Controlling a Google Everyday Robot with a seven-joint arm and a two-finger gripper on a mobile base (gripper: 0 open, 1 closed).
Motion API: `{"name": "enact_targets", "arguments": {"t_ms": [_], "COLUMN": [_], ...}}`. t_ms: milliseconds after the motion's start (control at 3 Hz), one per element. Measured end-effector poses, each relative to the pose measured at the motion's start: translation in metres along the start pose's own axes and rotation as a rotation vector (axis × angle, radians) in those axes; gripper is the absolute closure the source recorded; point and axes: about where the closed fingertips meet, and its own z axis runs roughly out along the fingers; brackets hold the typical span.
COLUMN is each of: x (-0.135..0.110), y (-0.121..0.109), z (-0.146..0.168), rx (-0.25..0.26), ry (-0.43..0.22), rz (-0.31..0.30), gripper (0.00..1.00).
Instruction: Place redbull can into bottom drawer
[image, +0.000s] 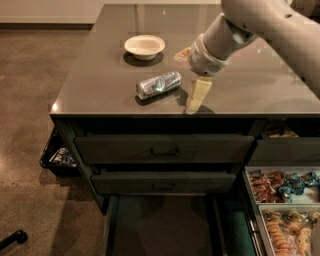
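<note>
The redbull can (159, 85) lies on its side on the dark counter top (250, 85), near the front edge. My gripper (185, 81) hangs just right of the can, low over the counter, at the end of the white arm coming in from the upper right. Its cream fingers (197, 95) are spread apart and hold nothing. One finger is at the can's right end, the other further back. The bottom drawer (160, 230) is pulled open below the counter and shows a plain dark inside.
A white bowl (144, 46) stands behind the can. Two shut wide drawers with black handles (164, 149) sit above the bottom drawer. Open snack drawers (285, 210) stick out at the lower right. A black basket (57, 155) stands on the floor at the left.
</note>
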Motion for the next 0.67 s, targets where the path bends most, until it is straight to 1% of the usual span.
{"name": "enact_targets", "arguments": {"t_ms": [333,667], "x": [-0.009,-0.019], "y": [-0.013,-0.026], "z": [0.010,0.012], "rx": [0.006,0.021], "ry": [-0.007,-0.011], "rz": [-0.052,-0.095], "gripper": [0.00,0.00]}}
